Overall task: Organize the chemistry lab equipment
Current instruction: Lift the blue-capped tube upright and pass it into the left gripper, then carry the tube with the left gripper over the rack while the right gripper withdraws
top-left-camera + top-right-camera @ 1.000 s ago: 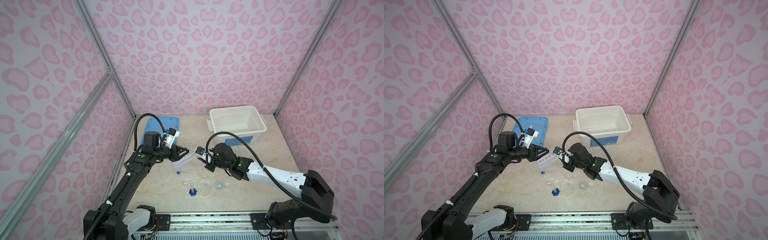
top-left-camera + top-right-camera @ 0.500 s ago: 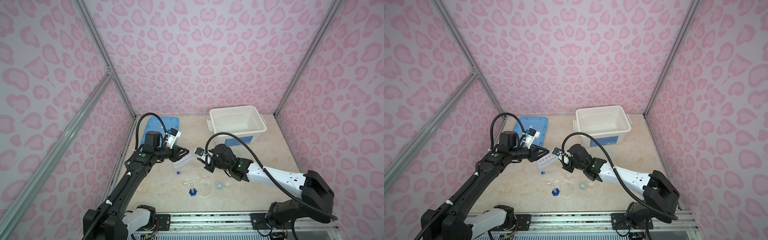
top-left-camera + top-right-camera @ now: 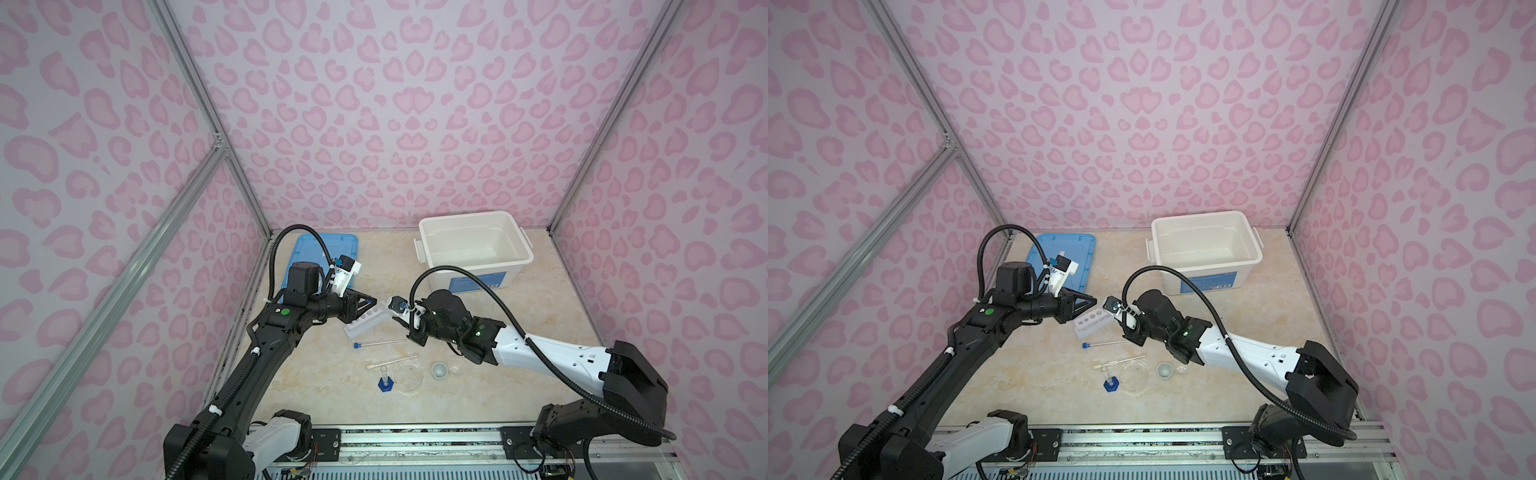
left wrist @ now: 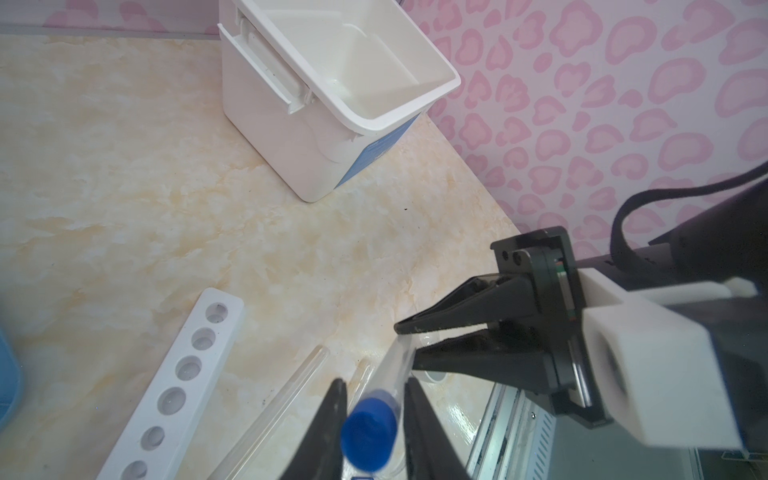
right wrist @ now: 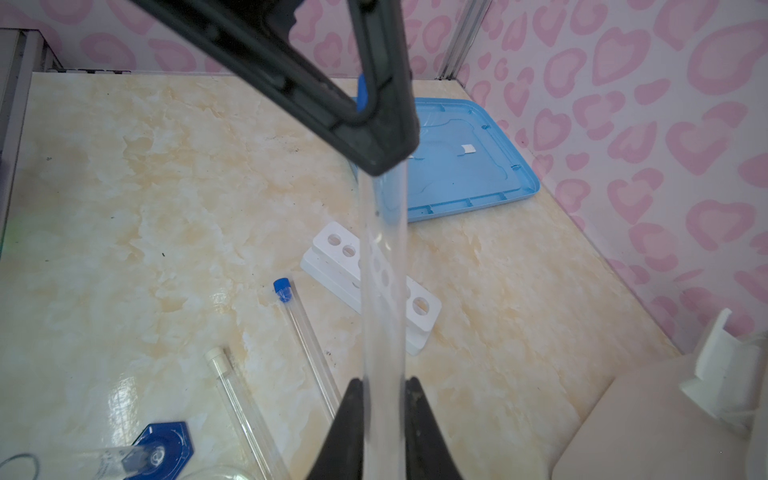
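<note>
right pincer [image 5: 384, 382] clamped on blue-capped tube [image 5: 382, 270]; cap end points into left pincer [image 4: 374, 382], closure unclear.

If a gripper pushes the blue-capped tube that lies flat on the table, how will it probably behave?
The tube is round and lies on its side on the smooth table, so it would probably roll. It looks thin, clear and empty, so likely light and perhaps fragile. Its smooth wall may slip in a grip.
</note>
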